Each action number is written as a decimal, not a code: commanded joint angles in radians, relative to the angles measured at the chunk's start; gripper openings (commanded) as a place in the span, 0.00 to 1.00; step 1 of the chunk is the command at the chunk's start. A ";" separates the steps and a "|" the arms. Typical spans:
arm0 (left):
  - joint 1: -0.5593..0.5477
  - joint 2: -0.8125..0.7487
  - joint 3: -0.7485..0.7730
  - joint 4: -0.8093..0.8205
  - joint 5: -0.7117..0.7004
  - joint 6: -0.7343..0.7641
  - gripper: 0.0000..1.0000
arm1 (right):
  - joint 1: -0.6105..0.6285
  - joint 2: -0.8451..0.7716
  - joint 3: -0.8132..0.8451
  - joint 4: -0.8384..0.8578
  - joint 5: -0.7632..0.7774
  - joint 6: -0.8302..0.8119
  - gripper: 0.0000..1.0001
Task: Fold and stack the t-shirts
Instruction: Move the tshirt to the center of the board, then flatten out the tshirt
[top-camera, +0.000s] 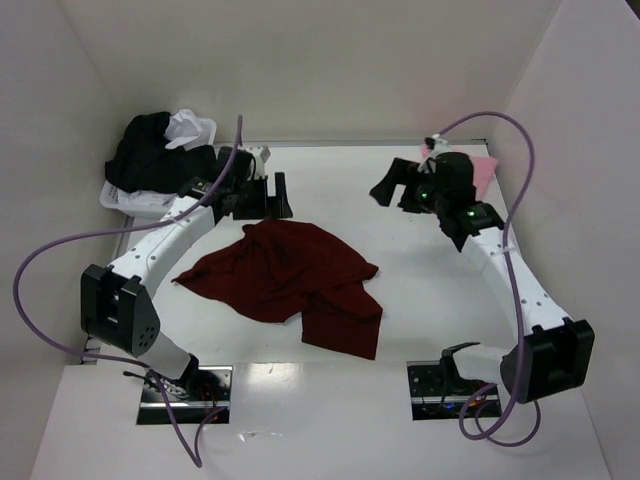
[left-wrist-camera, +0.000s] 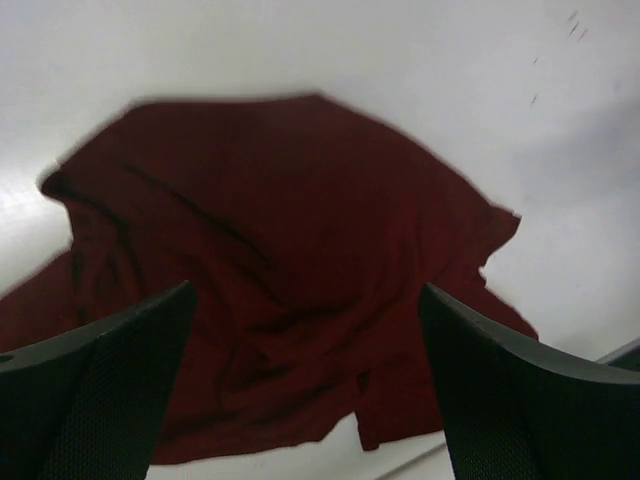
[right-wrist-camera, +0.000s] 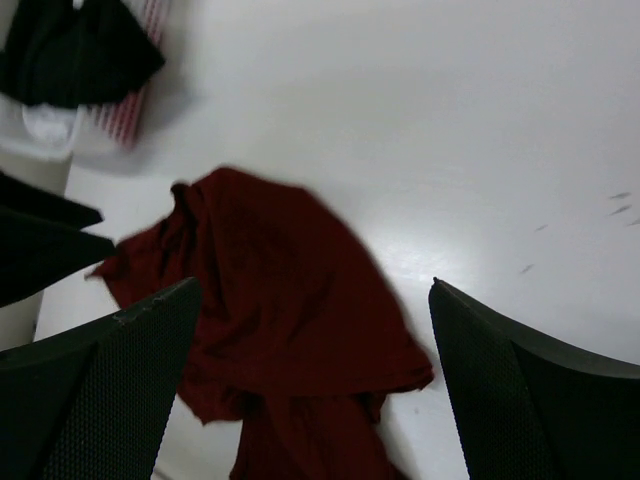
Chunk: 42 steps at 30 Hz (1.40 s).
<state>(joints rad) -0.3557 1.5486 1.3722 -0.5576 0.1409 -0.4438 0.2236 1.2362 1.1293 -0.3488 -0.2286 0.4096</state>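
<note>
Jaws of your left gripper (left-wrist-camera: 307, 300) and right gripper (right-wrist-camera: 315, 290) stood wide apart, gripping nothing. Maroon t-shirt (top-camera: 285, 275) lay crumpled at the middle of the table (top-camera: 430, 285). Black t-shirt (top-camera: 150, 155) was heaped over the bin (top-camera: 113, 198), far left; pink t-shirt (top-camera: 483, 172) lay far right.

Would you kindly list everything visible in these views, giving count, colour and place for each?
maroon t-shirt: one, dark red, crumpled mid-table
black t-shirts: count unclear, black, heaped in the bin
white t-shirt: one, white, on top of the black heap
pink t-shirt: one, light pink, far right, mostly hidden behind the right arm
bin: one, white, far left
table: one, white
cables: two, purple, one looping off each arm
left gripper: one, black, open and empty, by the maroon t-shirt's far edge
right gripper: one, black, open and empty, far right
</note>
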 joint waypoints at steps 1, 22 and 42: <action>-0.003 -0.052 -0.128 -0.024 0.077 -0.089 0.99 | 0.101 0.059 -0.043 0.024 0.009 -0.006 1.00; -0.066 0.018 -0.364 0.036 0.147 -0.160 0.83 | 0.115 0.080 -0.043 0.007 0.015 0.001 1.00; -0.127 0.111 -0.219 0.013 0.161 -0.127 0.00 | 0.115 0.031 -0.063 0.024 0.046 0.027 0.99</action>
<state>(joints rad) -0.4816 1.6650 1.0823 -0.5449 0.2780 -0.5790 0.3389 1.3220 1.0710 -0.3527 -0.2091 0.4283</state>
